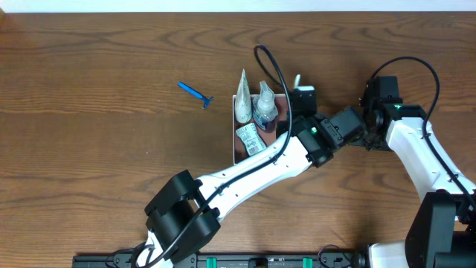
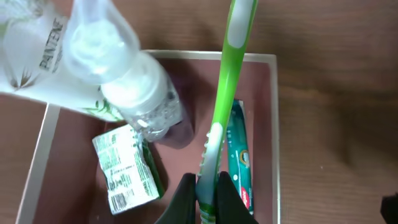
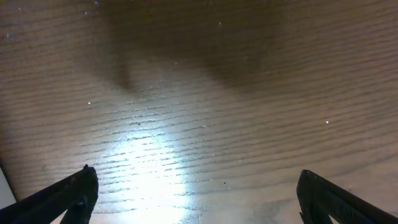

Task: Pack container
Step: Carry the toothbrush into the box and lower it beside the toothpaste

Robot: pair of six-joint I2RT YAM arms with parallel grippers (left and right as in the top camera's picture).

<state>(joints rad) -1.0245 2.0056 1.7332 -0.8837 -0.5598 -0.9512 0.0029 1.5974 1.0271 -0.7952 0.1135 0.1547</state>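
Container [image 1: 233, 145] [image 2: 261, 57]: shallow square box with white walls and a reddish-brown floor. It sits on the wooden table [image 1: 89, 149] a little right of centre, partly under the left arm [image 1: 245, 175].

Inside the container:
- White Pantene tube [image 1: 242, 100] [image 2: 37, 56] along the far-left side.
- Clear bottle [image 1: 265, 108] [image 2: 140, 93] just beside the tube, to its right.
- Green-and-white sachet [image 1: 249, 138] [image 2: 124, 168] with a barcode, flat on the floor nearer the front.
- Teal packet [image 2: 239, 155] with a red end, lying along the right wall.

Left gripper [image 2: 204, 186]: clenched on the handle of a green toothbrush [image 2: 227, 81]. The fingers [image 2: 183, 194] pinch it from both sides above the container's right half. The brush runs over the teal packet and crosses the far rim. Its end shows in the overhead view just past the container's far right corner [image 1: 297, 79]. Cannot tell whether the brush touches the container.

Right gripper [image 3: 196, 174]: jaws spread wide, nothing between them, facing bare wood. The right arm [image 1: 416, 149] stands to the right of the container, apart from it.

Outside the container: blue razor [image 1: 196, 94] on the table to the left, near but not touching.
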